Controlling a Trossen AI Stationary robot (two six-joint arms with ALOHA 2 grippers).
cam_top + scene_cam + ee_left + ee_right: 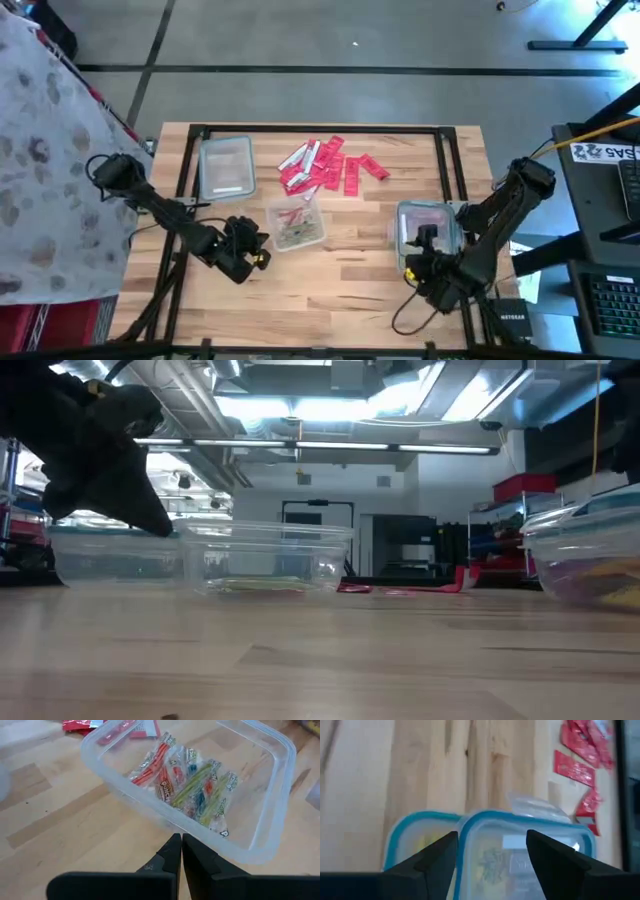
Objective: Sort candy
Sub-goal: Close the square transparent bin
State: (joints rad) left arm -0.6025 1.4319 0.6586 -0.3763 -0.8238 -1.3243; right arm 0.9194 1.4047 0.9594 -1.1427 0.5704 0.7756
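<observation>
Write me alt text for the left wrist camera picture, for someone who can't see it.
A clear plastic tub on a wooden table holds a handful of wrapped candy sticks, red, yellow and blue. The left gripper points at its near wall with jaws closed together and empty. Red wrappers lie beyond the tub.

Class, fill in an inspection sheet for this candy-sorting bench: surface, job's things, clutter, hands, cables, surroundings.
Surface: pale wooden slatted table, black frame.
Job's things: heap of red wrapped candy at the far middle; mixed clear-wrapped candy in the middle clear plastic tub; second clear tub far left; blue-rimmed lidded tub right.
Clutter: nothing seen.
Hands: left hand shut, empty, beside the middle tub; right hand open over the blue-rimmed tub.
Cables: black cable looping by the right arm.
Surroundings: patterned cloth left; keyboards right.
</observation>
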